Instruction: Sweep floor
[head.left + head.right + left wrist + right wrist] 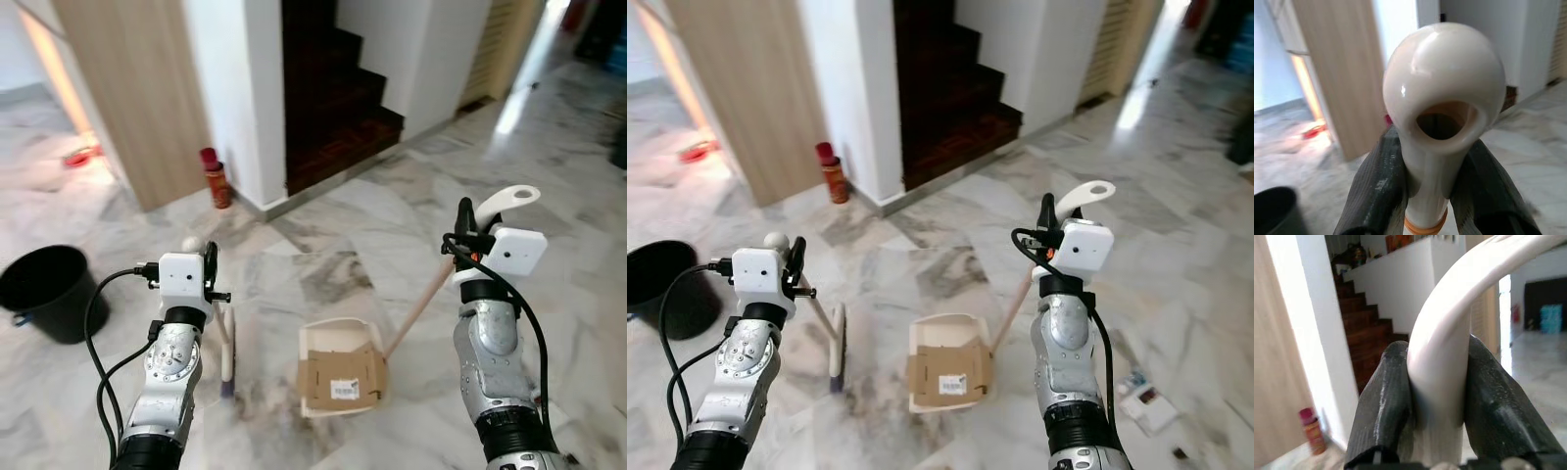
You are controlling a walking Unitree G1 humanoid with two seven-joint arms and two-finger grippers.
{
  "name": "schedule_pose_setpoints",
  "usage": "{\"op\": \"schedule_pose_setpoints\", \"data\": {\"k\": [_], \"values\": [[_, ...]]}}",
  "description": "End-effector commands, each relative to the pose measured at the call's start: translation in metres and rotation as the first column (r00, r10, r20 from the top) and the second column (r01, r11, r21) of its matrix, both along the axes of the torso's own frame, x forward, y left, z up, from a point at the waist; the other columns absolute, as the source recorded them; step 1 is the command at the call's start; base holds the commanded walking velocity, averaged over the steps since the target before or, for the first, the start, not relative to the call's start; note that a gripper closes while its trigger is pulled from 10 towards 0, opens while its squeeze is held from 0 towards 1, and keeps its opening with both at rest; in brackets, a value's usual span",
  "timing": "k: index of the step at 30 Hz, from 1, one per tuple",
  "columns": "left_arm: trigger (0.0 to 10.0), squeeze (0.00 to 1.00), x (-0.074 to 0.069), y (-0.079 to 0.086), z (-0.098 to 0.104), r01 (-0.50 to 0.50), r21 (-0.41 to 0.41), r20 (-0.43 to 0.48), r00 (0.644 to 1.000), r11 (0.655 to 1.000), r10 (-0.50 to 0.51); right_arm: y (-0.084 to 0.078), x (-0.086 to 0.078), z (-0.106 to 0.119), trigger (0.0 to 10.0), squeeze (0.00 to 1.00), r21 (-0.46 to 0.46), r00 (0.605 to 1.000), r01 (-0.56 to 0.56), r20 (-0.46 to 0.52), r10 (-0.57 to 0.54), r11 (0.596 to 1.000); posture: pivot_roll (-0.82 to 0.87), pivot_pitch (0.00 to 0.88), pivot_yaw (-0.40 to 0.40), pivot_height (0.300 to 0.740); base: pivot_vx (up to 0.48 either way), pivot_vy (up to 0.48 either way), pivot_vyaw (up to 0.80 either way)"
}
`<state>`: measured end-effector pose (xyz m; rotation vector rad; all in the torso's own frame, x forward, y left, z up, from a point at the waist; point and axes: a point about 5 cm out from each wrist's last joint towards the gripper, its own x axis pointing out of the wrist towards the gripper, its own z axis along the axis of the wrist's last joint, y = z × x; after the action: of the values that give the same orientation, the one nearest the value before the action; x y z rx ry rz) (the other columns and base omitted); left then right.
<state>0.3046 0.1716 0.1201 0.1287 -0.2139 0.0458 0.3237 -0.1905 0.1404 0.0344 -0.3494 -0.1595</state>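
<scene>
My left gripper [1425, 196] is closed on the rounded white plastic top of the broom handle [1442, 93], its two black fingers [1378, 188] pressed against the neck on either side; the broom's pale stick runs down from it to a dark brush head [227, 367] resting on the grey-veined marble floor [353, 211] just in front of my left arm; my right gripper [1437, 411] is clamped the same way on the curved white handle of the dustpan [509, 201], fingers tight on both flanks; from there a pale wooden shaft [419, 304] slants down toward my middle to the white dustpan tray [338, 338], which sits flat on the floor between my arms, just beside the brush head; a flattened brown cardboard piece [338, 382] lies in the tray, bearing a small white label [344, 389] whose print is too small to read; a black round bucket [44, 289] stands off to my left; farther on, a red cylindrical can [216, 178] stands at the foot of a white wall beside a light wooden panel [137, 93]; beyond it dark wooden stairs [338, 108] climb away.
</scene>
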Motion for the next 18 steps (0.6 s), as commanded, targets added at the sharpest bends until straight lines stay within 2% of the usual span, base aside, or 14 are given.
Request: {"op": "schedule_pose_setpoints", "data": {"k": [1,18], "values": [[10.0,0.0,-0.0004,-0.0033,0.0119,0.015,0.0,0.05,0.999,1.0,-0.015,-0.0015,0.0017,0.0137,10.0,0.0,0.0,0.998,0.001,0.057,-0.001,1.0,0.11,0.018,-0.012,0.74,0.0,0.0,0.71],[10.0,0.0,0.0013,-0.0117,0.0125,0.044,-0.001,0.04,0.998,0.999,-0.044,-0.0021,0.0057,0.0161,10.0,0.0,-0.006,0.998,-0.013,0.056,0.013,1.0,0.1,0.008,-0.021,0.74,0.0,0.0,0.71]]}}
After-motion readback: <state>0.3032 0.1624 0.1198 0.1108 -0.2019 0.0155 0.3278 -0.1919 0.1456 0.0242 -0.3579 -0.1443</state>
